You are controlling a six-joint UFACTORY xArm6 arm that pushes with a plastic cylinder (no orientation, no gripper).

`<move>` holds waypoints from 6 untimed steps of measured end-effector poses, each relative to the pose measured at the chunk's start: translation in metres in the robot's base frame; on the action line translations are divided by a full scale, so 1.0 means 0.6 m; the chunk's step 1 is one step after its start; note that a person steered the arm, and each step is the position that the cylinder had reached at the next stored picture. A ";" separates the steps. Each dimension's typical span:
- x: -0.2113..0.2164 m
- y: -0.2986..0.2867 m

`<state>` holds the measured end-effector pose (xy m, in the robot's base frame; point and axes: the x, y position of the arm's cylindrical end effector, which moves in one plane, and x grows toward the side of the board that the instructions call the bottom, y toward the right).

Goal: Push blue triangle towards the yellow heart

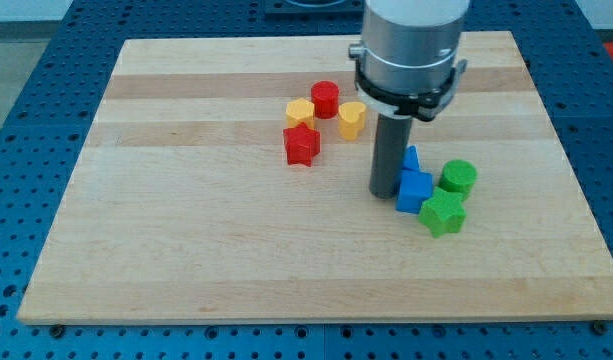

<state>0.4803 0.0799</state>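
The blue triangle lies right of the board's middle, partly hidden behind my rod. My tip rests on the board just left of it, touching or nearly touching it and the blue cube below it. The yellow heart lies up and to the left of the triangle, a short way off, at the right end of a cluster of blocks.
A red cylinder, a yellow hexagon block and a red star sit left of the heart. A green cylinder and a green star sit right of the blue blocks. The wooden board lies on a blue perforated table.
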 end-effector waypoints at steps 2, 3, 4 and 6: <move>-0.028 0.043; -0.059 0.047; -0.065 0.079; -0.093 0.113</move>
